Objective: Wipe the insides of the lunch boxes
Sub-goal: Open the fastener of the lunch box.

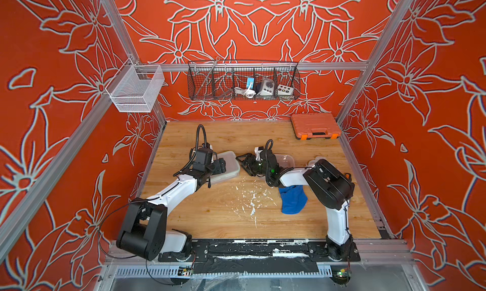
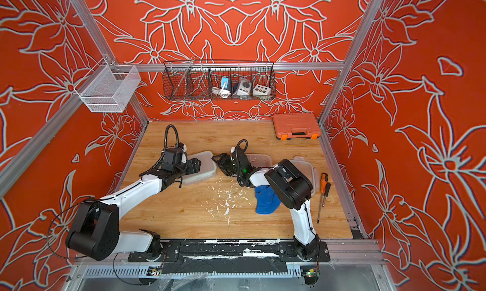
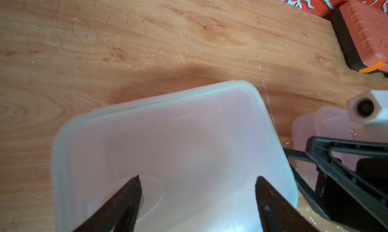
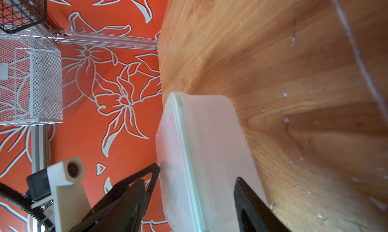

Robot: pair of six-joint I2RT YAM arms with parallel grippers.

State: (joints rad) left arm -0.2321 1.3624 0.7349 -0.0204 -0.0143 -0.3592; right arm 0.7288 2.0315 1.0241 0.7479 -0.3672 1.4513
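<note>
Left gripper point(image 3: 197, 178): spread; you see it over the lidded lunch box point(image 3: 168, 136), mid-counter point(image 1: 205, 218).
Right gripper point(image 4: 196, 172): straddles that box's end; you can't tell if it pinches.
Open lunch box point(image 1: 287, 159): just beside it.

Above a black base plate point(image 1: 236, 250), left arm point(image 1: 178, 189) and right arm point(image 1: 335, 221) show white shells, bulky black joints, corrugated black cables point(image 1: 201, 130); the right bears a green light point(image 1: 272, 169).
</note>
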